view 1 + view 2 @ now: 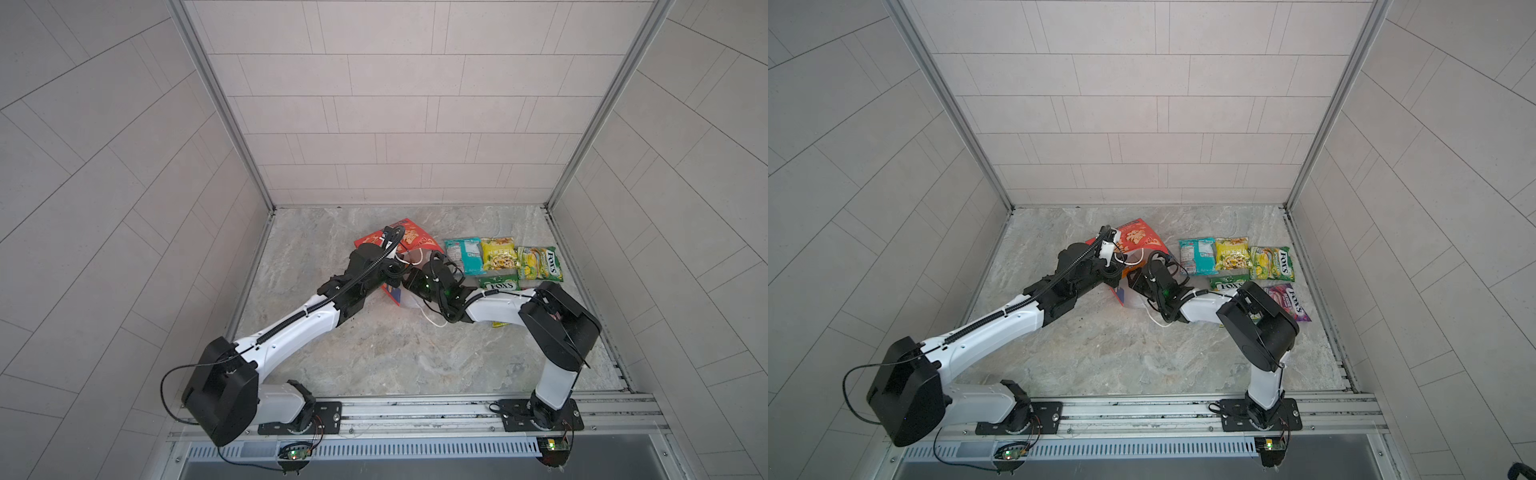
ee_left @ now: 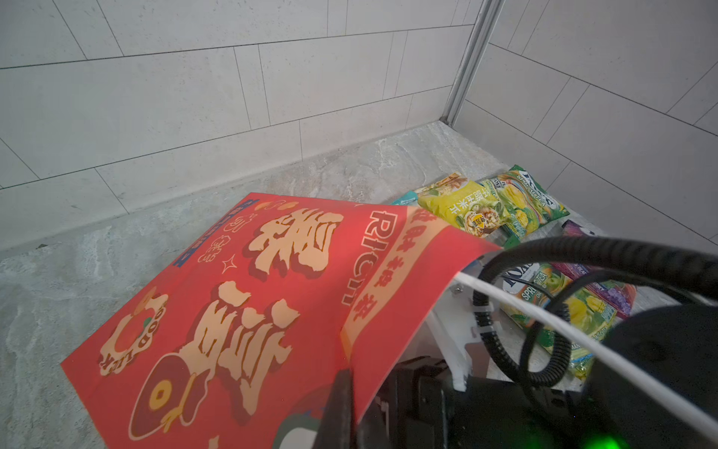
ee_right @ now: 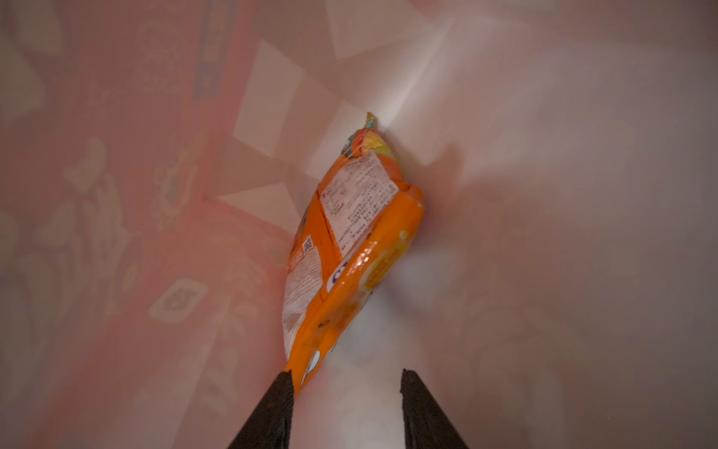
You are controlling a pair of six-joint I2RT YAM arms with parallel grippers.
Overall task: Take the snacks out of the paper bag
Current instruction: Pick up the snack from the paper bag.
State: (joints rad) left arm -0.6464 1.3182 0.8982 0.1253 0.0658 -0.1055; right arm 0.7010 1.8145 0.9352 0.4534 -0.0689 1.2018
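The red paper bag lies on its side on the marble floor, mouth toward the arms. My left gripper is shut on the edge of the bag's upper wall and holds it raised. My right gripper is inside the bag, jaws open. An orange snack packet lies ahead of it against the white inner wall, its near end touching one fingertip. To the right of the bag lie teal, yellow and two green FOX'S packets and a purple one.
Tiled walls close the cell at the back and on both sides. A metal rail carries both arm bases at the front. A white cord handle trails on the floor below the bag's mouth. The right forearm lies over the nearest packets.
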